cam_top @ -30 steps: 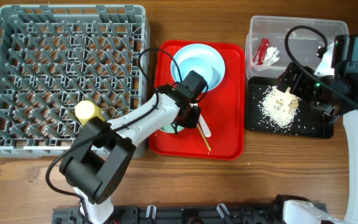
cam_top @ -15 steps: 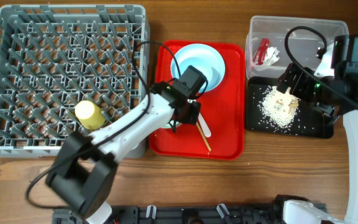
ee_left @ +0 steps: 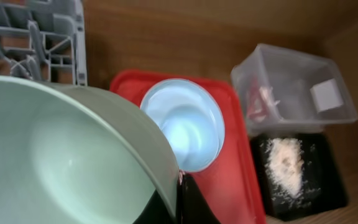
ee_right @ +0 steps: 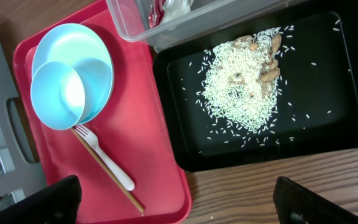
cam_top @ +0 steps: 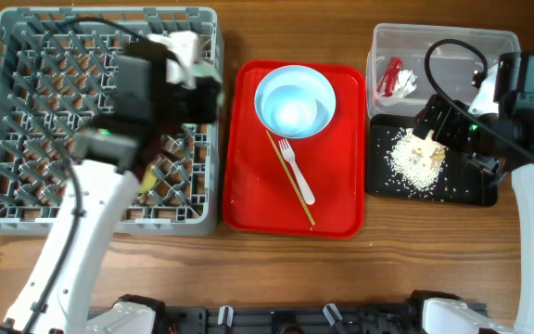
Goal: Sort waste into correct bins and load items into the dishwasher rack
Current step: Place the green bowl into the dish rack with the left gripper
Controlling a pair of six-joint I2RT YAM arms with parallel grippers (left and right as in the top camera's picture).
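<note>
Currently the left gripper (ee_left: pixel 174 200) is clamped on the green-inside bowl (ee_left: pixel 61 162) at its rim — dishwasher rack (cam_top: pixel 26 111) below the jaws. Right gripper (ee_right: pixel 182 202) stands wide, empty — rice scraps (ee_right: pixel 241 93) in the black tray (ee_right: pixel 179 134) just ahead.

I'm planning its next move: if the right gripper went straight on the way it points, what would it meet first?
Probably the black tray, near its rice pile; nothing shows in between, though depth is unclear.

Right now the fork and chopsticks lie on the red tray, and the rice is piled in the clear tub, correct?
No: the rice is piled in the black tray, not the clear tub, as the right wrist view shows. The fork and chopsticks do lie on the red tray.
</note>
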